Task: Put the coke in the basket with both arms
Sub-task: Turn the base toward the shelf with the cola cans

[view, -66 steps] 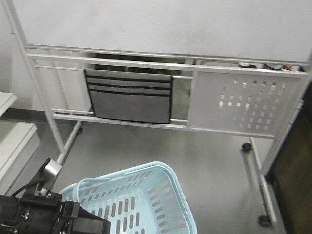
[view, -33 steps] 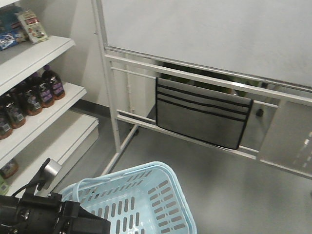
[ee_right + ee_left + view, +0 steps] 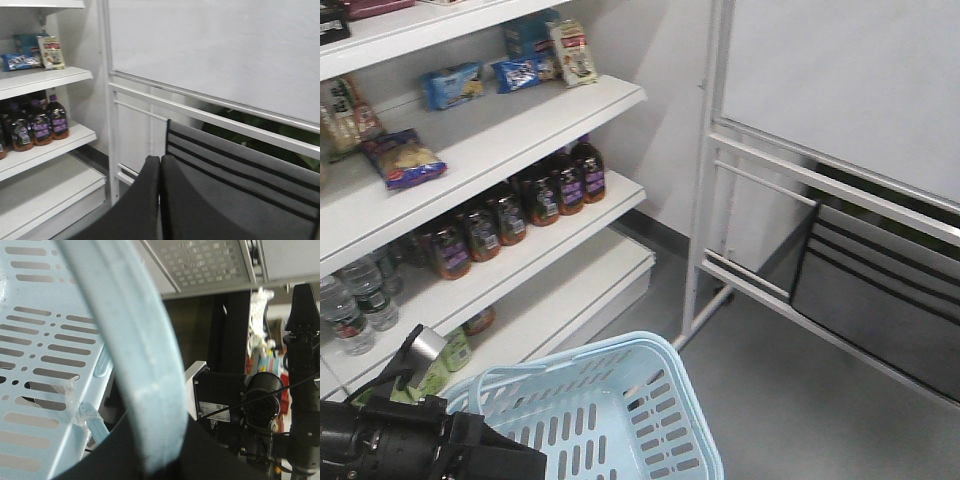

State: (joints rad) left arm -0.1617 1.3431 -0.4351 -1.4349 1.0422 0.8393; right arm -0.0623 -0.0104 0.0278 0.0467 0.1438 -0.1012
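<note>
Exterior front-facing view: the basket [image 3: 650, 400] was low in the middle, open side up, with grey floor [image 3: 770, 400] beyond it and the front edge of the lowest shelf [image 3: 570, 300] near its left side. My left tool [image 3: 490, 455] was a black block touching the basket's near left rim. Whether it was apart or together I could not tell.

Left wrist view: a pale blue handle band [image 3: 140, 365] ran very close across the lens, with the slotted basket wall [image 3: 45, 340] behind it and a black shape below.

Right wrist view: my right tool [image 3: 159, 167] had its two black fingers [image 3: 142, 200] pressed together with nothing between them. It faced a white frame [image 3: 107, 125] and a grey striped pocket panel [image 3: 240, 170].

Dark bottles [image 3: 535, 195] with purple labels stood along the middle shelf's front edge. I could not tell where the coke was.
</note>
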